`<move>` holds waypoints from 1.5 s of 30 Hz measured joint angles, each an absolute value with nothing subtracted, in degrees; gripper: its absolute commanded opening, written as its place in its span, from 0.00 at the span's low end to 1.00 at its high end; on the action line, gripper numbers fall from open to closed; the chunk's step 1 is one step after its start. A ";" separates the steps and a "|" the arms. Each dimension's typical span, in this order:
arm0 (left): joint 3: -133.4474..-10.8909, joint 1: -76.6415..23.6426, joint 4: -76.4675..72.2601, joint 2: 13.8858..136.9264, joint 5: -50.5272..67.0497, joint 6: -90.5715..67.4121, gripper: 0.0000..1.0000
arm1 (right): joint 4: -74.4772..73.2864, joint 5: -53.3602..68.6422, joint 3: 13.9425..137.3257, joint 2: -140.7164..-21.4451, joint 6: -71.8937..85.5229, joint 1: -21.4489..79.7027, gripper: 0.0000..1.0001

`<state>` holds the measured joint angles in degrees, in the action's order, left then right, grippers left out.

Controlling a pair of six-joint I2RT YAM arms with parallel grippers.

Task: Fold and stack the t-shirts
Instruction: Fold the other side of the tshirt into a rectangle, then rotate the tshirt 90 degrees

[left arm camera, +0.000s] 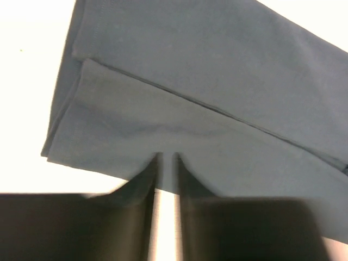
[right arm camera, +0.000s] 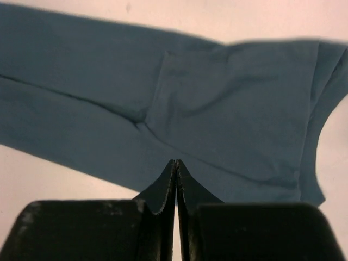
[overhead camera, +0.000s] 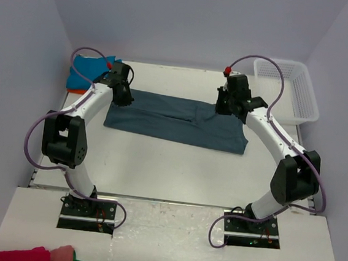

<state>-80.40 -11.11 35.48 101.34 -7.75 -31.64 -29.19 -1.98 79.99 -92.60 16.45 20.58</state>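
Slate-blue t-shirt (overhead camera: 175, 121) lies folded in a long band across the table (overhead camera: 157, 172), with bare surface toward the near edge. The left gripper (left arm camera: 167, 156), narrowly parted, hovers at its left end. The right gripper (right arm camera: 175, 161), pressed together, hovers at its right end.

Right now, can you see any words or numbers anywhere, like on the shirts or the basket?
There are none to read.
The slate-blue t-shirt is plain cloth in all three views, with no print or tag showing.
The turquoise t-shirt and the orange t-shirt show no writing.
The white basket shows no label.
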 measured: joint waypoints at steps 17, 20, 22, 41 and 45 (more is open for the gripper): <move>-103.37 -10.90 41.21 123.83 -7.53 -29.67 0.00 | -31.33 -0.93 69.95 -100.97 22.15 27.11 0.00; -111.15 -10.79 43.07 128.73 -8.47 -28.40 0.00 | -32.47 -1.85 69.93 -101.80 22.44 26.94 0.00; -113.58 -10.52 43.40 130.28 -8.84 -27.75 0.00 | -33.08 -2.15 70.02 -102.17 22.50 26.94 0.00; -113.51 -7.97 47.09 135.24 -9.39 -27.35 0.00 | -41.56 -2.00 79.09 -112.81 23.62 26.94 0.00; -110.06 -7.53 46.04 133.27 -9.45 -28.18 0.00 | -42.96 -2.00 80.42 -113.97 23.81 26.94 0.00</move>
<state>-110.06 -7.53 46.04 133.27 -9.45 -28.18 -42.96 -2.00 80.42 -113.97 23.81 26.94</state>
